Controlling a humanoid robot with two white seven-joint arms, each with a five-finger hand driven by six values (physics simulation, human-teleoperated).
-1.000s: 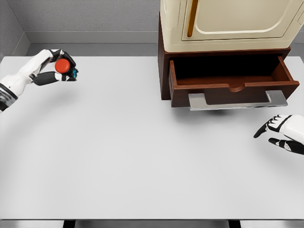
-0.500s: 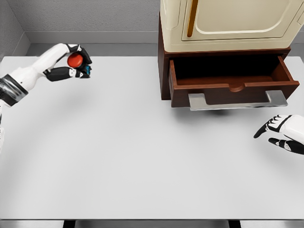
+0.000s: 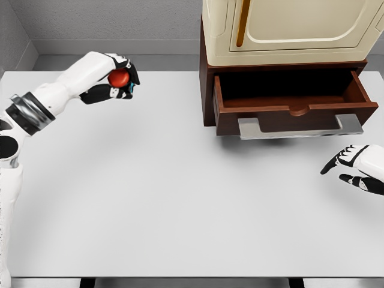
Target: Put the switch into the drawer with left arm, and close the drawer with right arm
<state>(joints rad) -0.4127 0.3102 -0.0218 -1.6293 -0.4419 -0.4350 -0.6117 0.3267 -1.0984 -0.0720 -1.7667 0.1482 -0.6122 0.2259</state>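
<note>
White tabletop (image 3: 180, 198) carries little near its front edge. By the right edge, the right hand (image 3: 355, 168) rests low with fingers loosely apart, gripping nothing. Farther back toward the left rear corner, the left hand (image 3: 117, 81) hangs above the surface, fingers clamped on the red switch (image 3: 119, 77). At the rear edge, right of centre, the brown drawer (image 3: 288, 99) stands open under a cream cabinet (image 3: 288, 30).

There is only one view, from the robot's head. It looks steeply down and forward over the white table (image 3: 180, 198), from its near edge to its far edge. The table fills most of the frame. The cabinet (image 3: 282, 36) at the far right corner is cut at the top.
</note>
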